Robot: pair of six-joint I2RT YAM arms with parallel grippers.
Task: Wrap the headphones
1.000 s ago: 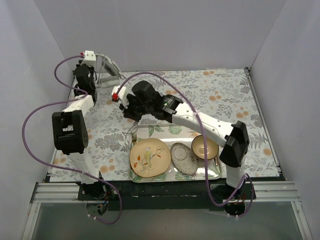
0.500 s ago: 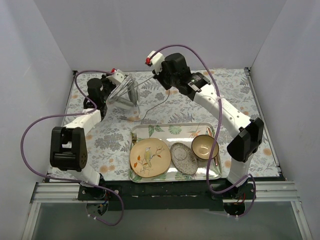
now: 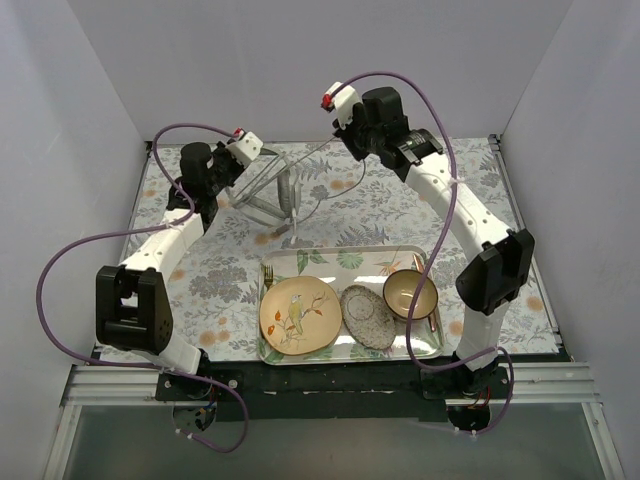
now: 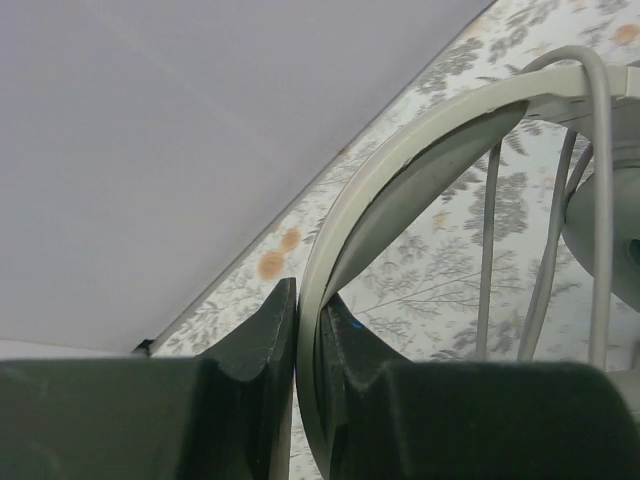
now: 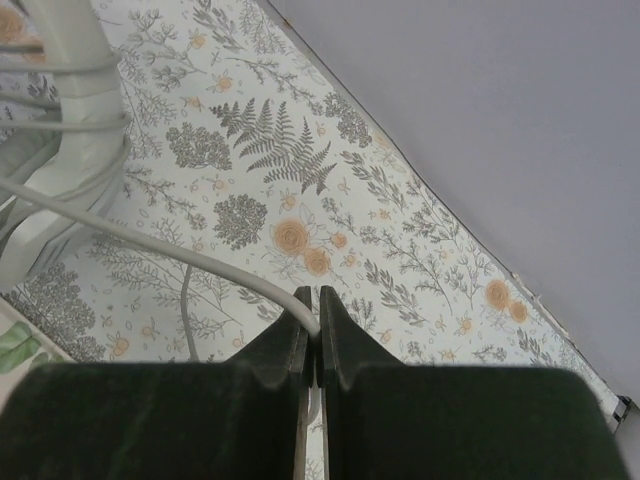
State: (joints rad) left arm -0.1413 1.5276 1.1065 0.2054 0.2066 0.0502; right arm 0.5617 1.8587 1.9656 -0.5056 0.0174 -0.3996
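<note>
The light grey headphones are held up above the floral cloth at the back left. My left gripper is shut on the headband, which passes between its jaws. An ear cup shows at the right edge of the left wrist view, with loops of cable beside it. My right gripper is high at the back centre, shut on the thin grey cable, which runs taut from its jaws to the headphones, where several turns are wound.
A metal tray at the near centre holds a bird-pattern plate, a speckled oval dish, a tan bowl and a fork. White walls enclose the floral cloth.
My left gripper has carried the headphones from the back left corner rightward toward the centre. My right gripper has risen from mid-table to the back, pulling the cable taut.
</note>
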